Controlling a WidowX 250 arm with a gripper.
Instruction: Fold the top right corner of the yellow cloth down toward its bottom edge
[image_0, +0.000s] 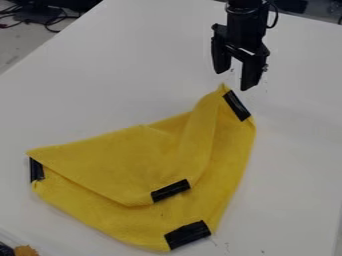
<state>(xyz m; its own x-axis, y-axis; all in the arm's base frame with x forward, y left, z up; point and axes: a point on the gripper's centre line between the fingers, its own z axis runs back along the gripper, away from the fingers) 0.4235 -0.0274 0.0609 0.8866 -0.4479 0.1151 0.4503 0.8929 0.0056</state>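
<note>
Black cables (59, 21) lie beyond the far left edge of the white tabletop (113, 70). At the bottom left corner are a dark object (5, 249) and a small orange-brown thing (27, 250), both too cut off to identify. The yellow cloth (133, 165) with black strips at its corners lies loosely folded across the tabletop, one strip on its upper layer. Just above its far right corner hangs the black two-finger gripper (234, 81), its fingers spread apart with nothing between them.
</note>
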